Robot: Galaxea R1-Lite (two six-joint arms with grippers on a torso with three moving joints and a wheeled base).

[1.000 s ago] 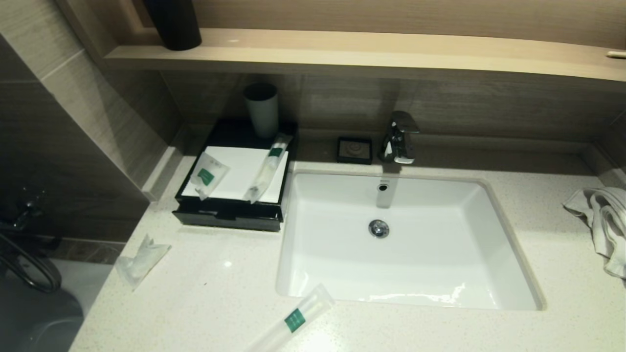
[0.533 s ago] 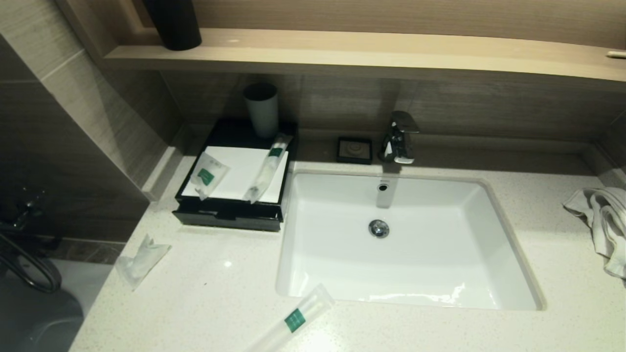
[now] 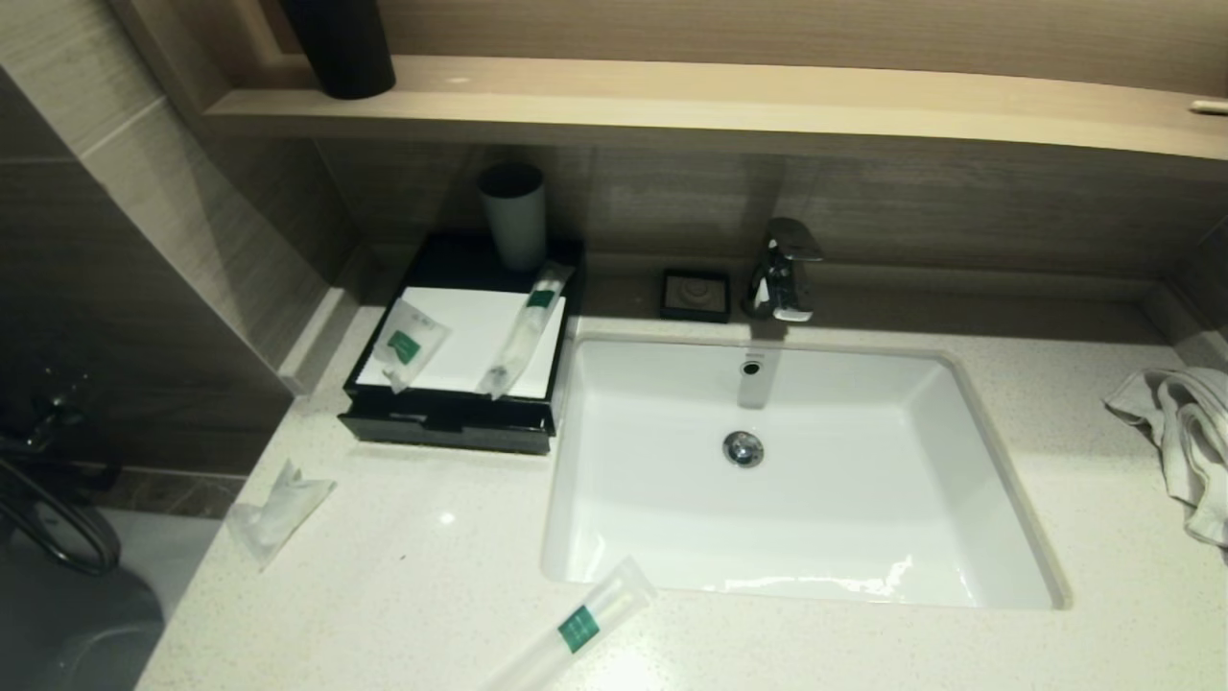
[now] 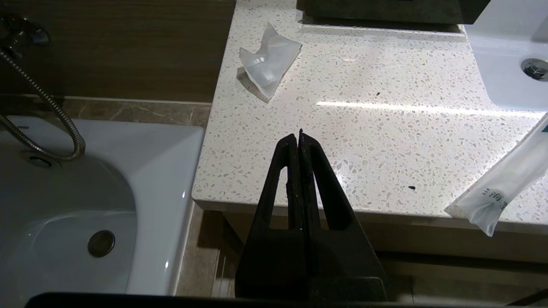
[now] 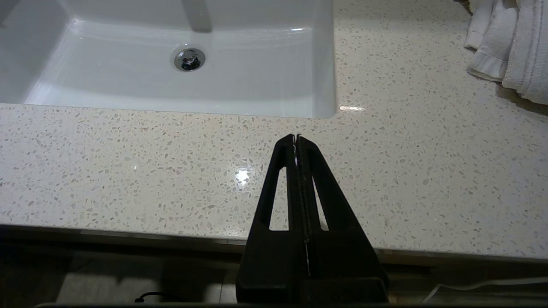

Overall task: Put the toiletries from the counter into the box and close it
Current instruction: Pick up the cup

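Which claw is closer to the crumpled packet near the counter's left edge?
Left. The left claw hangs over the front edge, short of the crumpled packet; the right claw is in front of the basin.

Two packets [image 3: 413,344] on box [image 3: 451,422]; two on counter [image 3: 403,576].

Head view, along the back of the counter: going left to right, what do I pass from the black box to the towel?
Black box → soap dish → faucet → white towel.
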